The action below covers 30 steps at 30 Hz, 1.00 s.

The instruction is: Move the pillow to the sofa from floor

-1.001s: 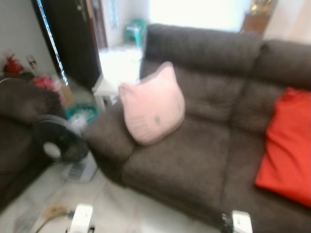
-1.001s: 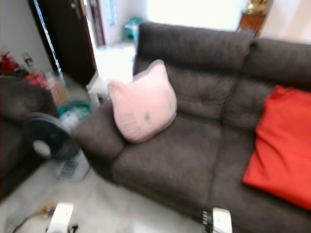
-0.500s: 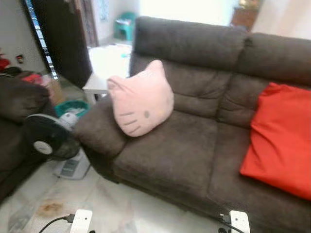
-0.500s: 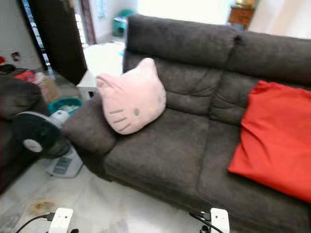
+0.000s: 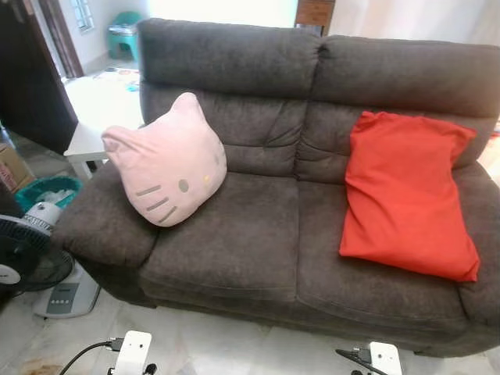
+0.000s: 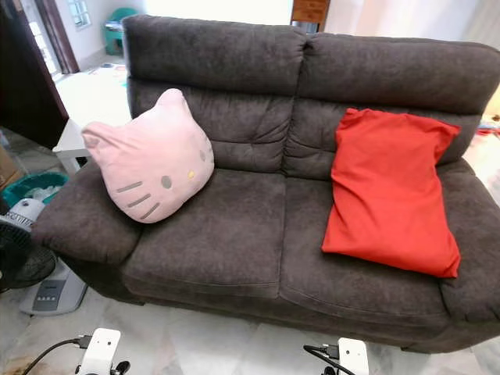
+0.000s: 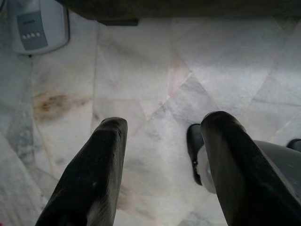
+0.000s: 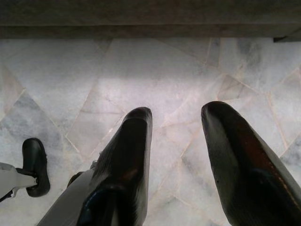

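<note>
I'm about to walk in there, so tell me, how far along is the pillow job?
It looks done: the pink cat-face pillow leans against the armrest on the sofa, and a red pillow lies on the other seat. Nothing is in hand: the left claw and right claw both hang open above bare marble floor. No pillow is visible on the floor, so nothing seems left.
</note>
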### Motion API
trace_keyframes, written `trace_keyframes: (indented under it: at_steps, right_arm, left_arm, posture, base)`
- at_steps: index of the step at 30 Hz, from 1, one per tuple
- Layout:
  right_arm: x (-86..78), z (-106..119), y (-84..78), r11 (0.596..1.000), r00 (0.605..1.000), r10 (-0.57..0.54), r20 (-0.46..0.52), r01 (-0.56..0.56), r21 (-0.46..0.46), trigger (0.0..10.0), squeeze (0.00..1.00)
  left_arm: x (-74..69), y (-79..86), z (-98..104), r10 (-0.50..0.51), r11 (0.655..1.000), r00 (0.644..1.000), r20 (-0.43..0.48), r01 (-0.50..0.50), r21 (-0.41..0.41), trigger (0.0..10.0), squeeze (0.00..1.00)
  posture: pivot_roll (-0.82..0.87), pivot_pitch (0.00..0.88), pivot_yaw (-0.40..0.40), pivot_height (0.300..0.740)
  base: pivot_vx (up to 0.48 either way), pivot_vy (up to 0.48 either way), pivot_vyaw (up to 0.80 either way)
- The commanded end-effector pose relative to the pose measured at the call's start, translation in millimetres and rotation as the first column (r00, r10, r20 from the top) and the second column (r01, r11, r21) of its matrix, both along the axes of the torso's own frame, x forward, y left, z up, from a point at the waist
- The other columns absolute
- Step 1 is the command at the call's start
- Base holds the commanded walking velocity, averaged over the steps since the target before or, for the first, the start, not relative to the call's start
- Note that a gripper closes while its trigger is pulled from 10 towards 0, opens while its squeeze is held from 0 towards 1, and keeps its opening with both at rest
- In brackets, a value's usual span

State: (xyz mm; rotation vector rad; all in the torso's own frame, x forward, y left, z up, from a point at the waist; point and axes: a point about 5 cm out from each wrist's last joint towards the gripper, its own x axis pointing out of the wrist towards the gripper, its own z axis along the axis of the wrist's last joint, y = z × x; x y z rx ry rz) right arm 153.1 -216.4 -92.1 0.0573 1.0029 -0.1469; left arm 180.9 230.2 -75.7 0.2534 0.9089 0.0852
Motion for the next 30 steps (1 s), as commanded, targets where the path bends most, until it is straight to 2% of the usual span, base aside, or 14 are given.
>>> trace_keyframes:
  at_steps: [1, 4, 8, 10, 15, 17, 27, 30]
  right_arm:
    - [0.1, 0.5, -2.6, 1.0, 1.0, -0.004, -0.001, 0.004, -0.005, 10.0, 0.0]
    - [0.2, 0.6, -2.8, 1.0, 1.0, -0.002, -0.002, 0.002, -0.006, 10.0, 0.0]
    - [0.2, 0.7, -3.3, 1.0, 1.0, -0.002, -0.002, 0.002, -0.008, 10.0, 0.0]
    - [0.2, 0.8, -3.7, 1.0, 1.0, -0.002, -0.003, 0.002, -0.009, 10.0, 0.0]
    - [-0.3, 0.6, -4.2, 1.0, 1.0, -0.001, -0.005, 0.001, -0.012, 10.0, 0.0]
    - [-0.2, 0.6, -4.0, 1.0, 1.0, 0.002, -0.007, -0.002, -0.012, 10.0, 0.0]
    - [-0.8, 0.3, -3.7, 1.0, 1.0, 0.0, -0.007, 0.0, -0.013, 10.0, 0.0]
    - [-1.2, 0.2, -3.9, 1.0, 1.0, 0.0, -0.009, -0.001, -0.015, 10.0, 0.0]
  left_arm:
    - [-0.1, -2.7, -0.7, -0.004, 1.0, 1.0, 0.001, 0.004, 0.0, 10.0, 0.0]
    - [-1.5, -4.9, -1.7, -0.023, 1.0, 1.0, -0.002, 0.023, 0.001, 10.0, 0.0]
    - [-2.7, -6.2, -2.2, -0.035, 0.999, 0.999, 0.001, 0.035, 0.002, 10.0, 0.0]
    - [-3.9, -6.1, -2.9, -0.002, 1.0, 1.0, 0.003, 0.002, -0.015, 10.0, 0.0]
    - [-6.7, -6.7, -4.1, -0.031, 1.0, 1.0, -0.005, 0.031, -0.001, 10.0, 0.0]
    - [-8.8, -3.8, -4.5, 0.023, 1.0, 1.0, 0.0, -0.023, -0.011, 10.0, 0.0]
    - [-8.4, -3.5, -3.8, -0.019, 1.0, 1.0, 0.003, 0.019, 0.001, 10.0, 0.0]
    - [-8.8, -3.8, -4.1, -0.019, 1.0, 1.0, 0.001, 0.019, -0.001, 10.0, 0.0]
  posture:
    - [0.17, 0.0, -0.071, 0.74]
    - [0.17, 0.0, -0.072, 0.74]
    - [0.17, 0.0, -0.075, 0.74]
    - [0.17, 0.0, -0.075, 0.74]
    - [0.17, 0.0, -0.076, 0.74]
    - [0.17, 0.0, -0.076, 0.74]
    - [0.16, 0.0, -0.072, 0.74]
    - [0.16, 0.0, -0.072, 0.74]
  base:
    - [0.0, -0.424, -0.71]
    - [0.0, 0.0, -0.71]
    - [0.0, -0.46, -0.71]
    - [0.0, 0.0, -0.71]
    - [0.0, 0.0, -0.71]
    - [0.0, 0.0, -0.71]
    - [0.0, 0.0, -0.71]
    - [0.0, -0.48, -0.71]
